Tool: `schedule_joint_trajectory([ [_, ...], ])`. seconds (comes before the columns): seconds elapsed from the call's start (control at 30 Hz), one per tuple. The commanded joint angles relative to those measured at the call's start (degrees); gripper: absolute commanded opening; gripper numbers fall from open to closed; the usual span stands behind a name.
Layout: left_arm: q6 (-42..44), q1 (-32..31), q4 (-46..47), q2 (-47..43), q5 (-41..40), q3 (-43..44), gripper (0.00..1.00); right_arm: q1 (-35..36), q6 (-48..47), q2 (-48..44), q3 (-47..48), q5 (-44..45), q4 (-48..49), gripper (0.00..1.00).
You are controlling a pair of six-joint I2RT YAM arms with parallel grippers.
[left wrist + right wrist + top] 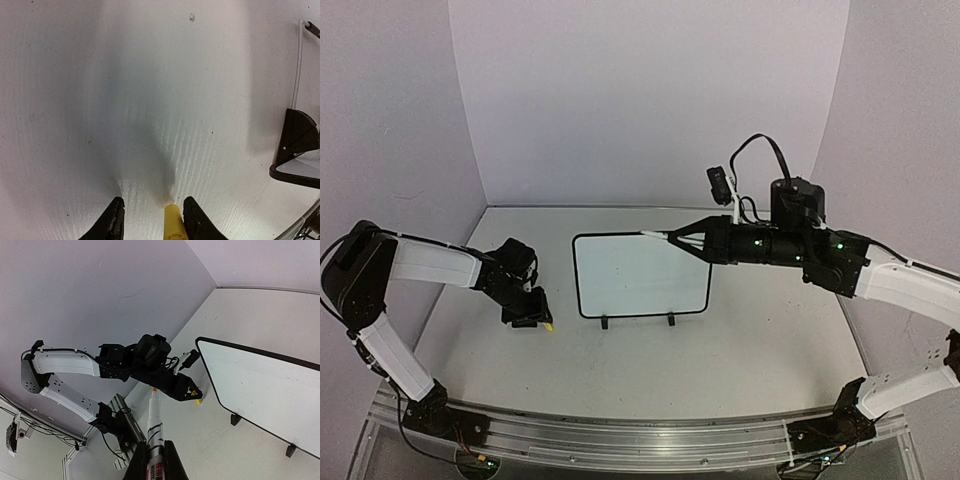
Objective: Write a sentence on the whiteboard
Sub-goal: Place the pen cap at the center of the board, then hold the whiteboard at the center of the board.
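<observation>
- Left jaws hang released, low over the desk [750, 340], just left of the whiteboard [640, 275].
- A small yellow piece [173, 222] sits between them, close against one finger [196, 220], with a clear gap on the other side.
- Right jaws are clenched on a white marker [155, 425], which points at the whiteboard's far edge; I can't tell if it touches.
- The whiteboard rests mid-desk on two black feet [603, 322], between both arms.

left gripper [154, 201] parted, right gripper [156, 445] clamped
</observation>
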Motion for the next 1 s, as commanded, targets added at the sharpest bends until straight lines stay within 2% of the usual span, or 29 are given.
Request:
schedule_joint_trajectory([
  [0.0,0.35,0.13,-0.06,-1.63,-0.80,2.04,0.47,0.55,-1.33,0.57,1.17,1.02,0.02,0.00],
  [0.4,0.54,0.17,-4.14,-8.98,-6.59,2.35,0.82,1.20,-2.55,0.42,1.62,2.05,-1.66,0.00],
  [0.5,3.10,0.19,-7.82,-12.75,-8.78,4.86,0.86,1.58,-3.44,0.46,1.55,2.33,-1.90,0.00],
  [0.63,11.35,0.64,-13.23,-14.82,-10.35,12.64,0.87,1.87,-4.82,0.95,1.59,2.01,-1.90,0.00],
  [0.8,24.34,0.80,-15.69,-14.03,-0.66,21.98,0.87,1.88,-6.40,3.44,2.03,-1.41,-0.47,0.00],
  [0.97,35.78,0.80,-12.01,-14.74,15.64,23.92,0.85,1.74,-8.61,7.28,2.52,-4.34,1.51,0.00],
])
